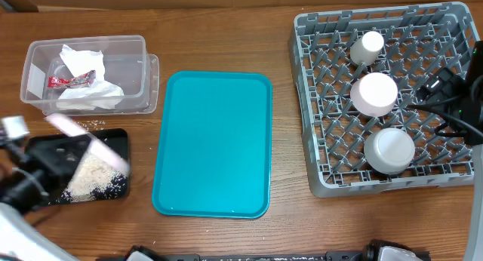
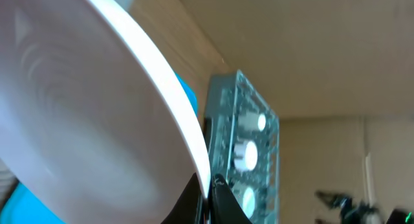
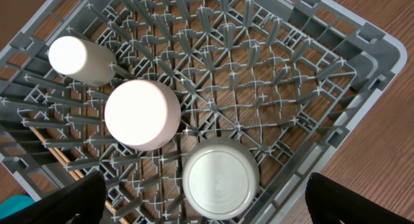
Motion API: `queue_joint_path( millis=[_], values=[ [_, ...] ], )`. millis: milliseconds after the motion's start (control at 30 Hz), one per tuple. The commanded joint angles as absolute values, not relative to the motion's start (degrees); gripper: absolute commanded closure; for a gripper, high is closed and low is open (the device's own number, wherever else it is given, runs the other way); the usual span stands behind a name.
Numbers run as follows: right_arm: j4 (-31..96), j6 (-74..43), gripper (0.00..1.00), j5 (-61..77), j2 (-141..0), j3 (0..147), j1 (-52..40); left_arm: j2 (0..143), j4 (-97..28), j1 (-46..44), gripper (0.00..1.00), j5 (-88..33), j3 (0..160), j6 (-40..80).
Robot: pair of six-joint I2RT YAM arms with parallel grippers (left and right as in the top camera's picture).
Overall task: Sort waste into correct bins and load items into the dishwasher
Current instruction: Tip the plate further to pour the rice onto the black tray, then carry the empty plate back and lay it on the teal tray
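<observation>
Grip of left gripper [image 2: 208, 197] closed tight on the rim of pale-pink plate [image 1: 69, 127], its thin edge pinched between the two dark fingers in the left wrist view. Holds that plate tilted steeply over black tray [image 1: 115, 136] at the near-left corner of desk [image 1: 287, 231]. Heap of rice-like crumbs [image 1: 89, 178] in the tray beneath the plate's lower edge, a few more scattered on the wood just beyond the tray. Behind the tray, clear tub [image 1: 34, 65] with crumpled napkins [image 1: 84, 63] and red packet [image 1: 72, 81] inside. Teal tray [image 1: 215, 148] flat in the middle of the desk, apart from both bins. On the right, dish rack [image 3: 381, 68] carrying three pieces in a row among its pegs: white cup [image 3: 74, 56] farthest, pink bowl [image 3: 142, 114] in the middle, grey bowl [image 3: 220, 179] nearest, both bowls bottom up. Right gripper [image 3: 207, 185] above that rack, fingers spread wide, nothing between them
</observation>
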State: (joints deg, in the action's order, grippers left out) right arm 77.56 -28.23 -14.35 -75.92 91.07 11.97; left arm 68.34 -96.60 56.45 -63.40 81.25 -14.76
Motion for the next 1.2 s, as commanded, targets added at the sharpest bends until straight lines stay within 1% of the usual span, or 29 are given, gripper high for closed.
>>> queue_joint_path(
  millis=[0, 100, 167, 267, 400, 533, 667, 700, 800, 867, 967, 1067, 1167],
  values=[
    [77.3, -28.3, 0.0, -14.5, -75.9, 92.2, 12.2, 61.3, -94.7, 50.7, 0.96, -62.1, 81.4, -8.2],
    [77.3, -28.3, 0.0, -14.5, -75.9, 92.2, 12.2, 56.0, -90.4, 46.0, 0.96, -57.3, 81.4, 0.8],
    [77.3, -28.3, 0.0, -14.5, -75.9, 92.2, 12.2, 53.0, -87.4, 43.2, 0.96, -50.7, 81.4, 8.0],
    [77.3, -28.3, 0.0, -14.5, -75.9, 92.2, 12.2, 50.5, -85.3, 39.0, 0.96, -43.5, 81.4, 13.8],
    [77.3, -28.3, 0.0, -14.5, -75.9, 92.2, 12.2, 50.9, -83.4, 33.4, 0.96, -43.0, 81.4, 14.9],
    [77.3, -28.3, 0.0, -14.5, -75.9, 92.2, 12.2, 53.2, -82.1, 25.7, 0.96, -41.4, 81.4, 15.3],
    [77.3, -28.3, 0.0, -14.5, -75.9, 92.2, 12.2, 57.0, -80.1, 14.7, 0.96, -34.7, 81.4, 19.2],
    [77.3, -28.3, 0.0, -14.5, -75.9, 92.2, 12.2, 58.5, -78.8, 9.6, 0.96, -32.0, 81.4, 21.1],
    [77.3, -28.3, 0.0, -14.5, -75.9, 92.2, 12.2, 62.4, -75.9, -1.7, 0.96, -25.8, 81.4, 26.0],
    [77.3, -28.3, 0.0, -14.5, -75.9, 92.2, 12.2, 64.9, -73.9, -9.7, 0.96, -19.6, 81.4, 30.3],
    [77.3, -28.3, 0.0, -14.5, -75.9, 92.2, 12.2, 69.4, -71.8, -21.8, 0.96, -6.9, 81.4, 37.6],
    [77.3, -28.3, 0.0, -14.5, -75.9, 92.2, 12.2, 74.7, -71.5, -30.4, 0.96, 4.5, 81.4, 44.4],
    [77.3, -28.3, 0.0, -14.5, -75.9, 92.2, 12.2, 81.4, -71.0, -36.3, 0.96, 11.7, 81.4, 47.5]
  ],
)
